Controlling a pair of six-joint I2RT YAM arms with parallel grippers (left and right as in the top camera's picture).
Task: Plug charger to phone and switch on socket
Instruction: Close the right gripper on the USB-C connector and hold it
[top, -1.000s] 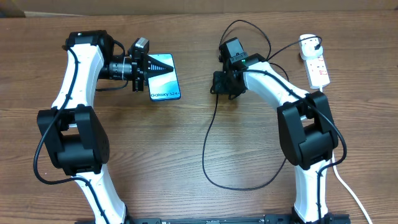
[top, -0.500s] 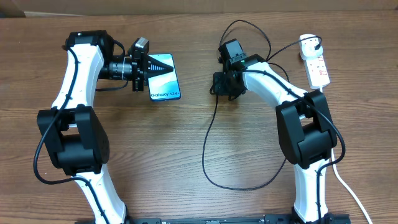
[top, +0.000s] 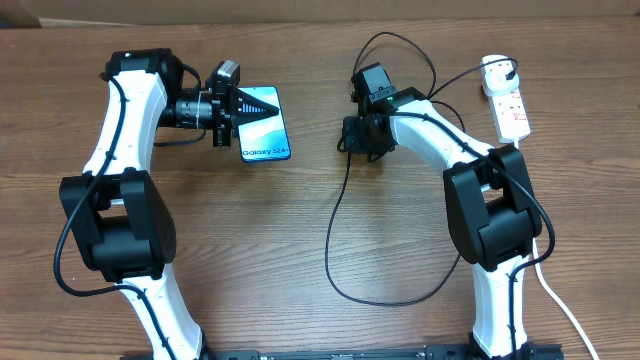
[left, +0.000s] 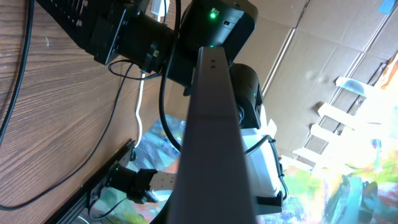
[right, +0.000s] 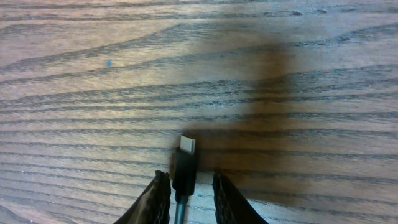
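The phone (top: 268, 135) is held by my left gripper above the table at upper left, cyan screen up, "Galaxy" text at its near short edge. My left gripper (top: 272, 103) is shut, and its dark fingers (left: 211, 137) lie across the far half of the screen. The charger is a thin black cable (top: 335, 230) that loops over the table. Its small connector (right: 185, 163) lies on the wood between the fingers of my right gripper (right: 189, 180), with a gap on the right side. In the overhead view the right gripper (top: 352, 138) points down at the table centre. The white socket (top: 510, 105) lies at far right.
A white plug (top: 495, 70) sits in the socket's far end, and the black cable runs from it. The thick white cord (top: 560, 310) trails off toward the bottom right. The cable's wide loop (top: 385, 300) lies between the two arm bases. Cardboard lines the table's far edge.
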